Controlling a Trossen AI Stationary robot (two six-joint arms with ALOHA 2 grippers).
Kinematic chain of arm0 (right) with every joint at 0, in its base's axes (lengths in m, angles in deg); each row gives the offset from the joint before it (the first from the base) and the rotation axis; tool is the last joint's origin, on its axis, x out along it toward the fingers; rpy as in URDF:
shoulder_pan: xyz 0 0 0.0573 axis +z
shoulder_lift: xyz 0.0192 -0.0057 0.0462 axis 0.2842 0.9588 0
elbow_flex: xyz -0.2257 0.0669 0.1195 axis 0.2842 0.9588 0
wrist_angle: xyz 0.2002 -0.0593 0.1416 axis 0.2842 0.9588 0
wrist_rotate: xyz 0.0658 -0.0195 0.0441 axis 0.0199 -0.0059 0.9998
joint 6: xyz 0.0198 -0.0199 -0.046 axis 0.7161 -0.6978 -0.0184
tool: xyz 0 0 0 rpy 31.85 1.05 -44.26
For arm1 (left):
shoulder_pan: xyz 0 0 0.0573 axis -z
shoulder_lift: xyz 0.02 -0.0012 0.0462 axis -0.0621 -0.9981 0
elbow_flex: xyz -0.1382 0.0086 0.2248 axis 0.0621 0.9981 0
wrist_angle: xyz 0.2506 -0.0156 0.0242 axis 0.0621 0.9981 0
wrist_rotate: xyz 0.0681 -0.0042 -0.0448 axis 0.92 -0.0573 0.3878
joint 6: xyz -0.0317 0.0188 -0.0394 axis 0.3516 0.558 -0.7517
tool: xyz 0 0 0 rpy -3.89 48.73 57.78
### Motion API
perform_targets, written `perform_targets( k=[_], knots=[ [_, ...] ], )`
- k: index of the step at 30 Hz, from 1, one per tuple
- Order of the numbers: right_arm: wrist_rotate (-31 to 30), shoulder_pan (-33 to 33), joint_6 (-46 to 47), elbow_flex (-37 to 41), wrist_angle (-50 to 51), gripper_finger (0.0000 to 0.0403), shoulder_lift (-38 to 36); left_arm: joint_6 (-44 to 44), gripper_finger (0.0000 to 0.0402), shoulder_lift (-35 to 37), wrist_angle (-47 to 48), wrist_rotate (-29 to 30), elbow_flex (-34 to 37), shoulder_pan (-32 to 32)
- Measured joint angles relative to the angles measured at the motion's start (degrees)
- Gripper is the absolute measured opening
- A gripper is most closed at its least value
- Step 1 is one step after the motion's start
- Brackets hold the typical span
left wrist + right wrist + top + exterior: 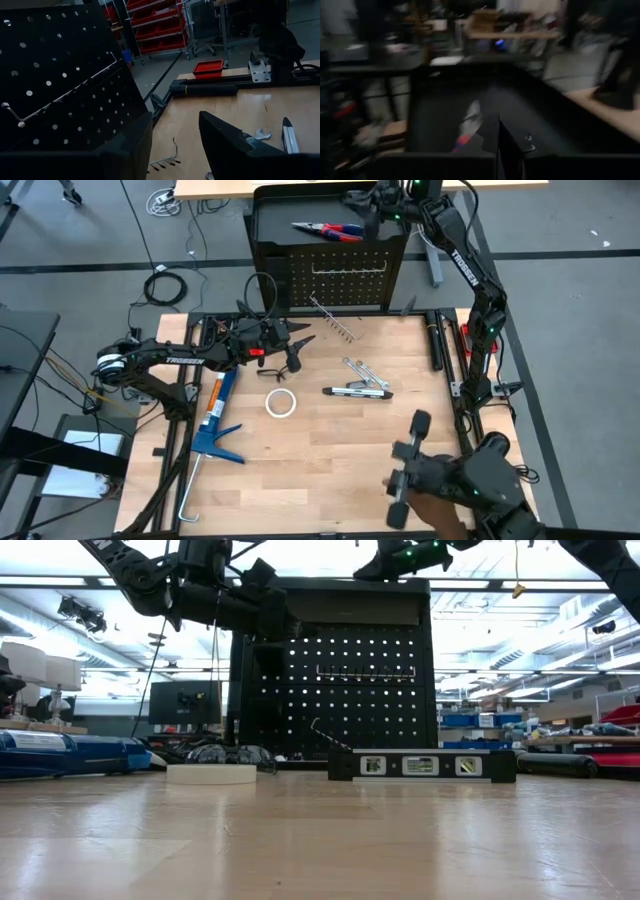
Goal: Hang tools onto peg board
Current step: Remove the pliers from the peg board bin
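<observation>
Pliers point(328, 228) lying in the tray top of the peg board point(345, 280), at twelve o'clock of the table point(330, 470). Right gripper point(372, 210) just beside them at three o'clock, jaws shut, holding nothing visible. Risk: closing short, nudging them along the tray. Left gripper point(285, 345) near the peg board, jaws apart, empty; possible snag on the board. Wrenches point(362, 370) lying mid-table, not yet hung.

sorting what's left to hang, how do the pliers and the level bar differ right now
The pliers lie in the black tray on top of the peg board; the level bar lies on the wooden table. The pliers have red-and-blue handles; the level bar is slim, black and silver. The right claw hovers beside the pliers, while the wrenches are near the level bar. Neither hangs on a peg.
</observation>
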Motion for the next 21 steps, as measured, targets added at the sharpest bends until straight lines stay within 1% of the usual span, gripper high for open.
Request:
perform_targets(
  k=[3,7,10,12,14,21],
  knots=[
    [-9.21,0.92,-0.37,-0.05,-2.82,0.0036,-0.11,0.0,0.0165,0.0,-0.2,0.02,0.0,0.27],
    [-22.8,2.67,-5.58,-0.05,-2.92,0.0053,-0.11,0.0,0.0165,0.02,-0.94,0.02,0.0,0.75],
    [-29.56,3.95,-10.24,-0.05,-2.29,0.0058,-0.11,0.0,0.0165,0.02,-0.65,0.0,0.0,0.79],
    [-32.5,4.52,-12.5,-0.05,-2.4,0.0057,-0.11,0.0,0.0165,0.02,-0.59,0.02,0.0,0.77],
    [-34.12,4.79,-14.78,-0.05,-2.49,0.0055,-0.11,0.0,0.0165,0.02,-0.73,0.02,0.0,0.76],
    [-35.72,5.27,-25.43,1.68,-3.04,0.0044,-0.25,0.0,0.0165,0.02,-1.11,0.01,0.0,0.76]
  ],
)
